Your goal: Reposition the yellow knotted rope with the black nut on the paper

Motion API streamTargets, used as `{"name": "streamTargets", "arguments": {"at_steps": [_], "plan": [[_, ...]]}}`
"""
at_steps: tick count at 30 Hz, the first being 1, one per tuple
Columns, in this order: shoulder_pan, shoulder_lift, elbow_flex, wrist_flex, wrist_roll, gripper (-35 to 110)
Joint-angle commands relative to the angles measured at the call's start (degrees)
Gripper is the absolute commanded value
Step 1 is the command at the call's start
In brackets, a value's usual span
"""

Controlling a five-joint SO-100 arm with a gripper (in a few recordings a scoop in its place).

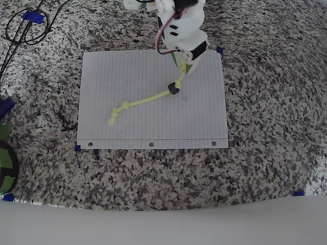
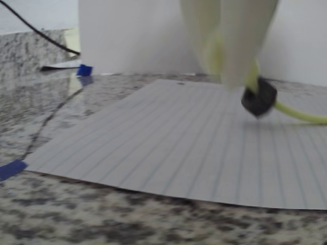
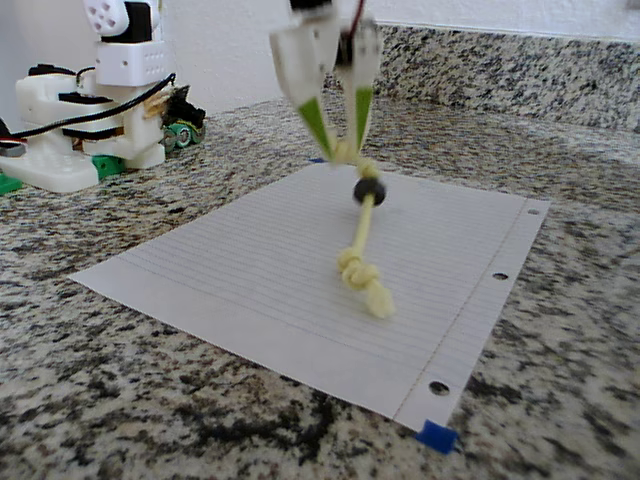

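Yellow knotted rope slants from tool toward paper's punched edge.

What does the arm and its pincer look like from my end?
The arm has a white plastic shell with small black screw holes; red and black wires loop at its side. The pincer has two long white fingers tapering to lime-green tips.
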Motion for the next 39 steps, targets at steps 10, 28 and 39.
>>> {"name": "streamTargets", "arguments": {"at_steps": [10,28,39], "plan": [[-2.9,21.8,-1.2,0.3,-5.0,0],[-1.2,40.2,1.4,-4.7,-9.2,0],[-4.0,38.1,3.3,-3.4,-8.7,0]]}}
